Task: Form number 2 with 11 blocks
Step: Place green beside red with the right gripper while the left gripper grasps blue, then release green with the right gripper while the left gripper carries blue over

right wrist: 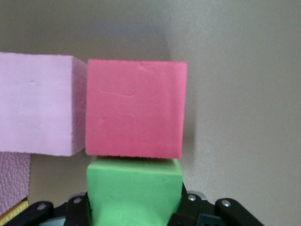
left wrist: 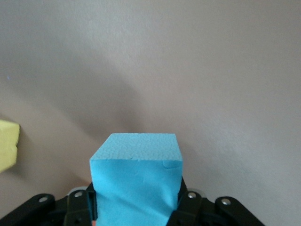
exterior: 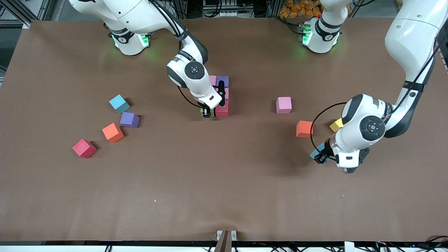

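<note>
The part-built number 2 point(exterior: 222, 96) lies mid-table: a pink and a purple block point(exterior: 223, 82) in the row farthest from the front camera, then a pink and a red block point(exterior: 222, 109) in a column toward the camera. My right gripper point(exterior: 207, 112) is shut on a green block point(right wrist: 134, 188), which is pressed against the red block point(right wrist: 135, 108) on the side toward the right arm's end. My left gripper point(exterior: 320, 156) is shut on a light blue block point(left wrist: 136, 179), well above the table beside a yellow block point(exterior: 336, 125).
Loose blocks lie toward the left arm's end: a pink point(exterior: 284, 105) and an orange point(exterior: 304, 128). Toward the right arm's end lie a light blue point(exterior: 119, 103), a purple point(exterior: 129, 120), an orange point(exterior: 112, 132) and a red point(exterior: 84, 148).
</note>
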Controlling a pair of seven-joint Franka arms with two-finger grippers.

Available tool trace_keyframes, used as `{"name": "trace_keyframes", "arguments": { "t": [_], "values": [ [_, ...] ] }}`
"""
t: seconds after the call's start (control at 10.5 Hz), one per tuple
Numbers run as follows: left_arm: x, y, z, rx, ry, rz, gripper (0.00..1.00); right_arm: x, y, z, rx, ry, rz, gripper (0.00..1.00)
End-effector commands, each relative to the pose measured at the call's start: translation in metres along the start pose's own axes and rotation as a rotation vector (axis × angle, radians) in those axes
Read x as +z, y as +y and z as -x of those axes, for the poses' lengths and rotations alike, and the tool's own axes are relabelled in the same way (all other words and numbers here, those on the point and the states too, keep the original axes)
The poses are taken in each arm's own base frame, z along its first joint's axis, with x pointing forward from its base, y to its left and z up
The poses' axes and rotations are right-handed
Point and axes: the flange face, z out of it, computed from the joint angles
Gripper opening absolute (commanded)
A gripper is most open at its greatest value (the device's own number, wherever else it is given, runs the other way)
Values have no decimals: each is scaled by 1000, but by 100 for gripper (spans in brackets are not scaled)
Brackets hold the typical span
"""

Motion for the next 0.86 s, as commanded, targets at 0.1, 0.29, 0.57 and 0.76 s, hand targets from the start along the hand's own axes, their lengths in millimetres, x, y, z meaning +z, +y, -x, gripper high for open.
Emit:
{"name": "trace_keyframes", "arguments": {
  "t": [0.1,0.29,0.57,0.76],
  "values": [
    [-7,13,28,-69,8,-12,32,2,-1,-11,15,7,2,32],
    [-7,17,35,-99,7,-12,32,4,0,-11,17,6,0,36],
    [-9,25,49,-132,4,-7,32,3,4,-10,19,8,3,100],
    [-11,29,57,-163,3,-3,32,-8,13,-2,30,5,12,100]
  ]
}}
